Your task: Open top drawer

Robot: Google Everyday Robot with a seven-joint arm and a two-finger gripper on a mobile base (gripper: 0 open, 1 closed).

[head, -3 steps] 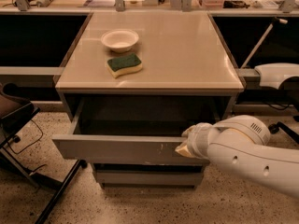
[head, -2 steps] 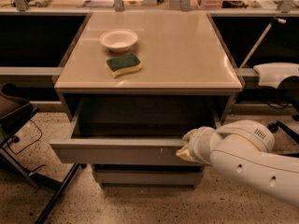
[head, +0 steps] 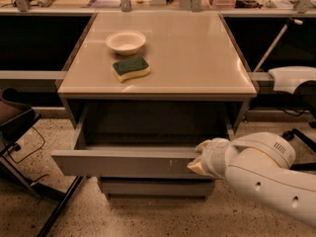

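Gripper (head: 198, 163), mostly behind its arm (head: 261, 174), at right end of top drawer (head: 123, 162)

My cream pincer (head: 196, 164) sits at the grey top drawer (head: 123, 162) front, with a green-yellow sponge (head: 130, 68) and white bowl (head: 125, 41) on the beige table (head: 197, 58).

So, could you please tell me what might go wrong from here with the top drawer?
The tool sits at the right end of the front of the top drawer, so an off-centre pull may skew and jam it. The drawer is already well out; pulling further might bring it out of the cabinet. A jolt could shift the sponge and bowl.
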